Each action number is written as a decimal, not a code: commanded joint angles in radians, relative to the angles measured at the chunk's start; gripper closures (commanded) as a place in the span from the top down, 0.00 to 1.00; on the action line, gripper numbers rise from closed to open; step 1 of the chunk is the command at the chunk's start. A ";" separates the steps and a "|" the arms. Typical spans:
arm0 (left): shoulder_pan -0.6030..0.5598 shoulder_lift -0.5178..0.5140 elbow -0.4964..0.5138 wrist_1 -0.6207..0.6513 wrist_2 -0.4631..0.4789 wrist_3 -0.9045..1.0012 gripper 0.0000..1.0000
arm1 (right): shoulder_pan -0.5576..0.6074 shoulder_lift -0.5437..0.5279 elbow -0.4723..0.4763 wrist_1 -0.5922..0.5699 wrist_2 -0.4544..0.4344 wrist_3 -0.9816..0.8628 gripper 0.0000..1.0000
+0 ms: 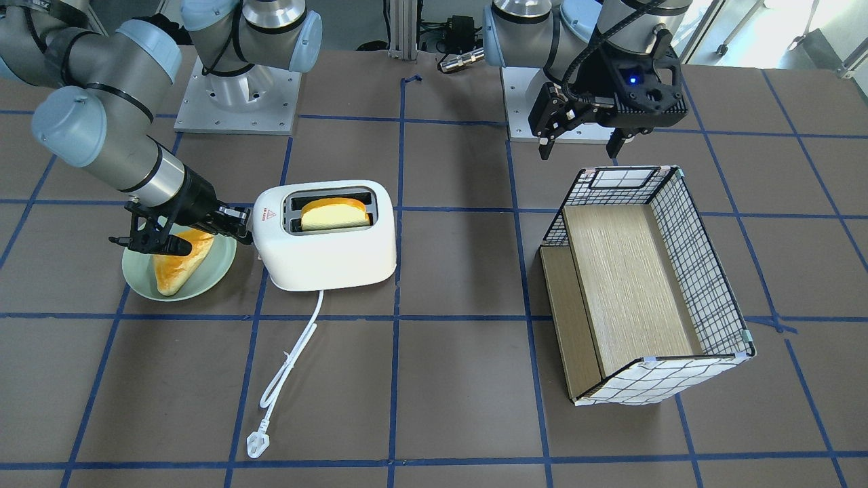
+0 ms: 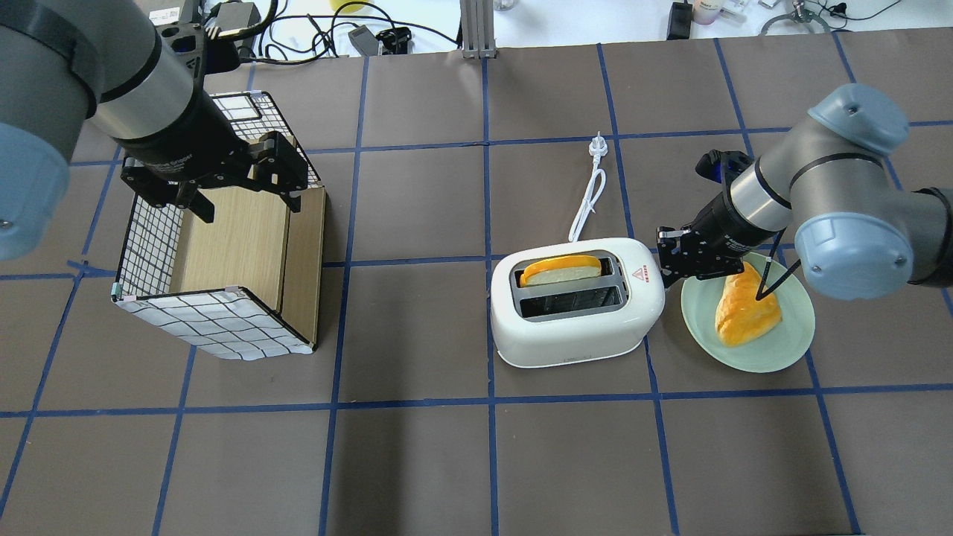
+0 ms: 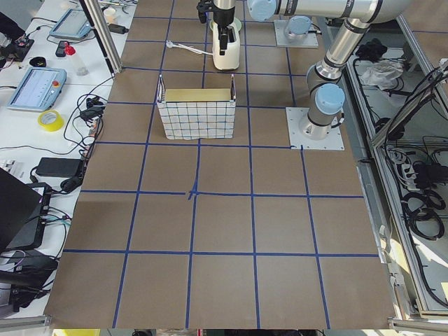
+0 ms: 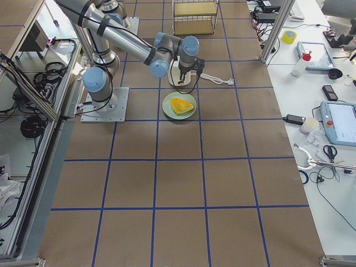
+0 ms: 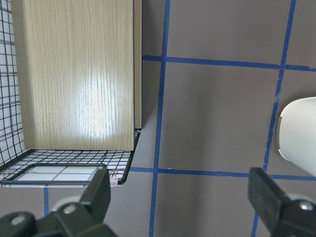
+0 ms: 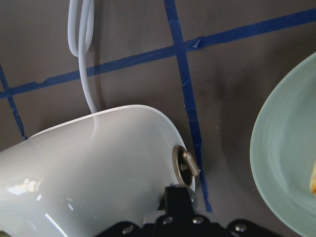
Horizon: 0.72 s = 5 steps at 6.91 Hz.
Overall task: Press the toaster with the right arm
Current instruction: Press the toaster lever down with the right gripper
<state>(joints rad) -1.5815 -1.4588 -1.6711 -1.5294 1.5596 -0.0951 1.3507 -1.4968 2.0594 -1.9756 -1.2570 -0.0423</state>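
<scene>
Near the counter's middle, the toaster (image 1: 325,234) is sitting and looking light, hard and slippery. The right gripper (image 1: 243,222), fingers pressed together, is hovering just beside its small end lever (image 6: 187,164), likely the best pushing spot.

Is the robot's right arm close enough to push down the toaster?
Probably yes: the right gripper sits right at the toaster's end, by its small lever, with nothing between them.

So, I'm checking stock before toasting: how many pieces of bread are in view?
2. One slice stands in the slot of the toaster farther from the robot. One piece lies on the green plate beside it. The other slot looks empty.
</scene>
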 commanded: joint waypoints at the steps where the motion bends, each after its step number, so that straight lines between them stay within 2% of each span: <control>1: 0.000 0.000 0.001 0.000 0.000 0.000 1.00 | -0.001 -0.011 -0.013 0.007 -0.016 0.016 0.00; 3: 0.000 0.000 0.001 0.000 0.000 0.000 1.00 | -0.002 -0.028 -0.019 0.023 -0.021 0.028 0.01; 4: 0.000 0.000 -0.001 0.000 0.000 0.000 1.00 | -0.002 -0.037 -0.034 0.032 -0.024 0.059 0.44; 5: 0.000 0.000 0.001 0.000 -0.001 0.000 1.00 | -0.002 -0.049 -0.071 0.108 -0.025 0.062 0.91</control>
<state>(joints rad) -1.5815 -1.4588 -1.6713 -1.5294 1.5596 -0.0951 1.3485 -1.5324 2.0217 -1.9299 -1.2799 0.0070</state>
